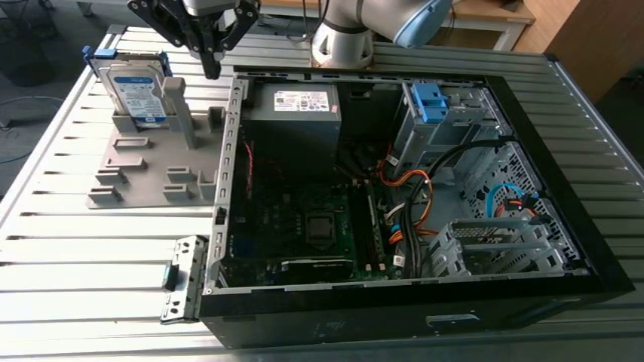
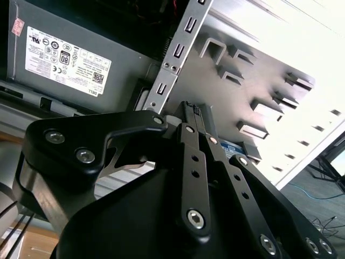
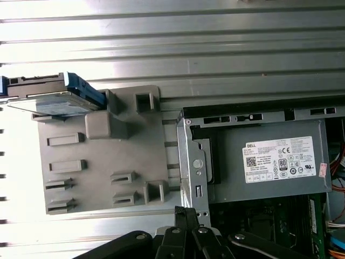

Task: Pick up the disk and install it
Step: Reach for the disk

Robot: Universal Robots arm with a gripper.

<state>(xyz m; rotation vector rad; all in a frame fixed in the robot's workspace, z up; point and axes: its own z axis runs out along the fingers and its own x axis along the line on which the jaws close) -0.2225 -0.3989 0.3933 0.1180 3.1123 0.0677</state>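
The disk (image 1: 138, 89) stands on edge in a slot of the grey holder plate (image 1: 141, 170), near the counter (image 1: 81, 249) corner at the exterior view's far left. Its labelled face is turned toward the camera and its blue frame shows along the top edge. In the first wrist view the disk (image 3: 54, 97) sits at one corner of the holder plate (image 3: 97, 172), with bare slatted counter beyond it.

The end effector (image 1: 211, 69) hangs above the counter with its fingers drawn together to a narrow point, holding nothing. It is over the strip between the holder plate's tall post (image 1: 173, 98) and the side wall of the open computer case (image 1: 403, 313), close to the case's far corner on the exterior view's left. The disk lies to the exterior view's left of it, apart — the post stands between them. In both wrist views the fingers (image 2: 193, 116) (image 3: 183, 213) point down beside the case's perforated metal edge rail (image 2: 175, 59).

The case fills most of the counter toward the exterior view's right, and its rim runs just beside the holder plate. Inside it, the grey power supply (image 1: 302, 121) sits against the far wall, and a small blue bracket (image 1: 430, 102) sits in the metal cage near the far corner on the exterior view's right. Open counter shows along the edge on the exterior view's left and near the front corner.
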